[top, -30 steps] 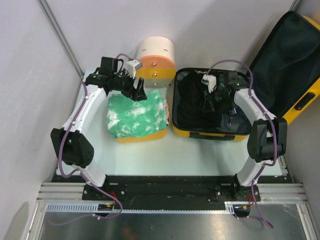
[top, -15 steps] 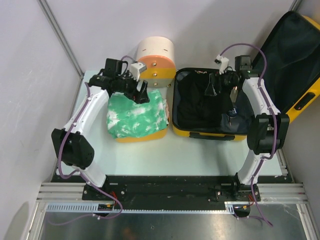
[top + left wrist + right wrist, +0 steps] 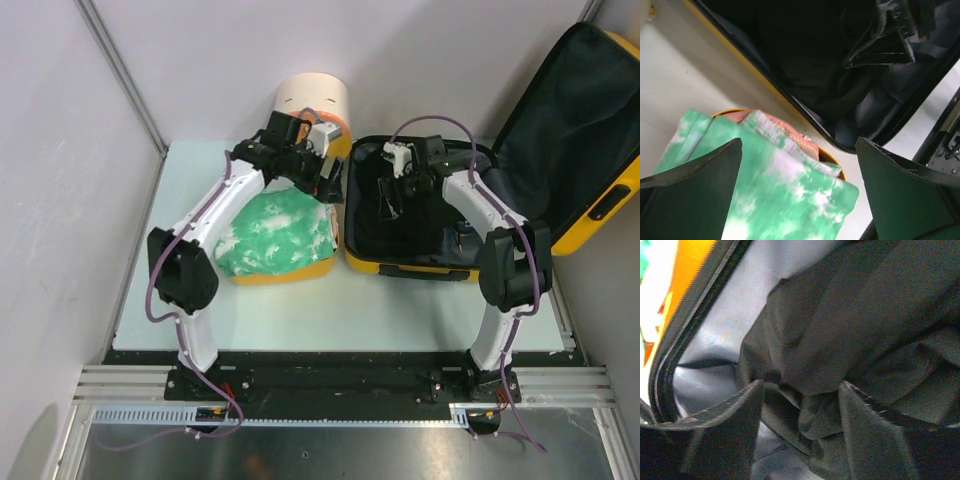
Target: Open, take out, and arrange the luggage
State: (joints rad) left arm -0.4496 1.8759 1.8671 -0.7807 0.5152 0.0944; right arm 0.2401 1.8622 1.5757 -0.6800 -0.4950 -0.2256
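Observation:
The luggage, a yellow hard-shell suitcase (image 3: 420,272), lies open on the table with its dark-lined lid (image 3: 570,120) standing up at the right. Dark clothing (image 3: 425,230) fills its base. My right gripper (image 3: 388,198) is down inside the left part of the case. In the right wrist view it (image 3: 801,387) is open, its fingers either side of a fold of dark cloth (image 3: 840,340), not pinching it. My left gripper (image 3: 328,183) hangs open between the suitcase and the tub. In the left wrist view it (image 3: 799,145) holds nothing above the green cloth (image 3: 785,195).
A small yellow tub (image 3: 300,272) heaped with green-and-white cloth (image 3: 275,235) stands left of the suitcase. A cream-and-orange cylinder (image 3: 305,100) lies behind it. A pink-orange cloth (image 3: 790,137) peeks out under the green one. Walls close in left and behind.
My left arm has swung right, from above the tub's back to its right edge by the suitcase. My right gripper has opened and moved left inside the case.

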